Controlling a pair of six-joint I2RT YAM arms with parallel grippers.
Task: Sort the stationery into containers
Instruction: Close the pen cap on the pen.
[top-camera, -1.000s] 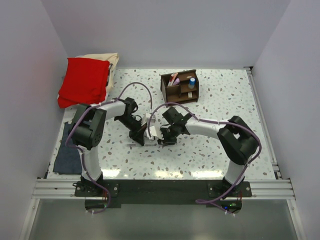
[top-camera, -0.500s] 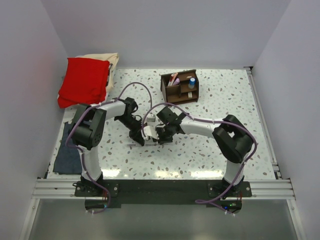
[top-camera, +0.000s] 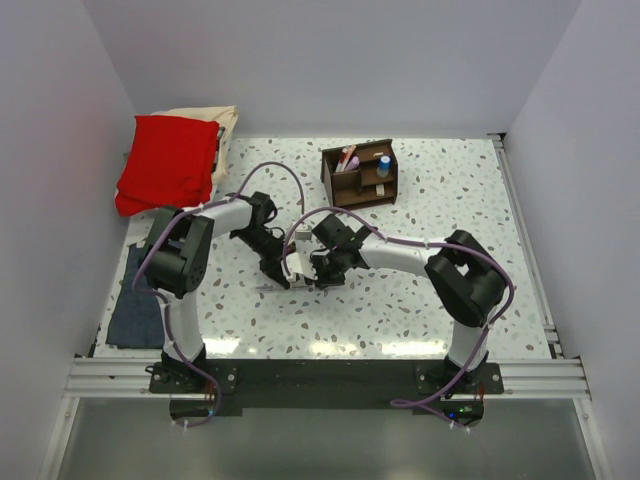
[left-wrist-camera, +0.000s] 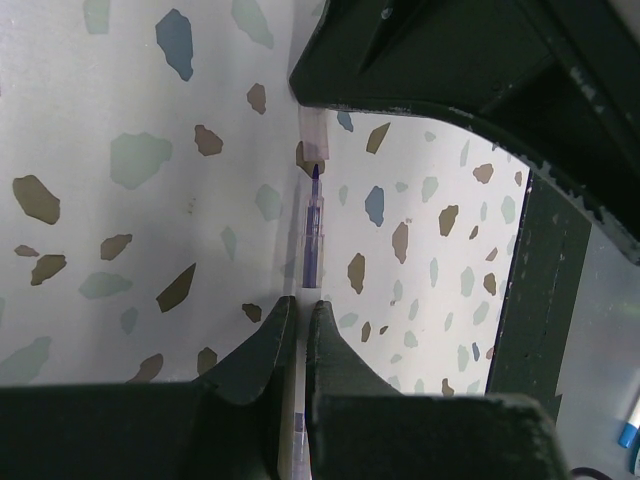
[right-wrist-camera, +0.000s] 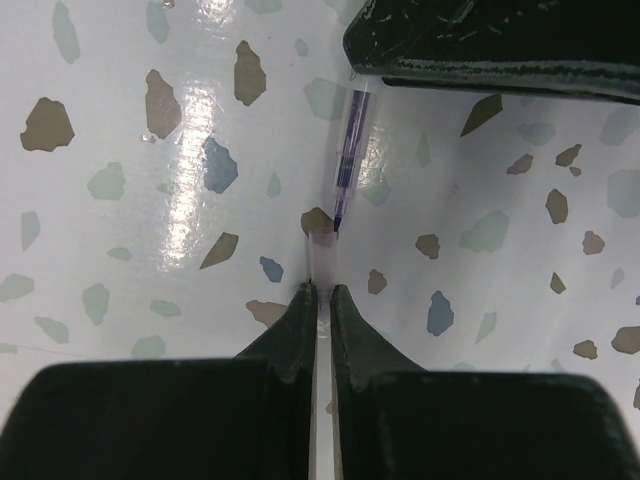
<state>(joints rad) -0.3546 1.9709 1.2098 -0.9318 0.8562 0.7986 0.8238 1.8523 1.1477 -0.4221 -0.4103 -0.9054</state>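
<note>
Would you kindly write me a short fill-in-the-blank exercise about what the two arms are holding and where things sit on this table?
1. The left gripper and the right gripper are both ___, the left on the clear pen, the right on its loose cap.
2. The brown organizer stands on the ___ half of the table, beyond both grippers.
3. The red cloth lies at the table's far ___ corner.

Missing words: shut; far; left.

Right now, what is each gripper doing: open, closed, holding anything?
Left gripper: closed, holding the clear pen by its barrel.
Right gripper: closed, holding the same pen's loose cap.
</note>
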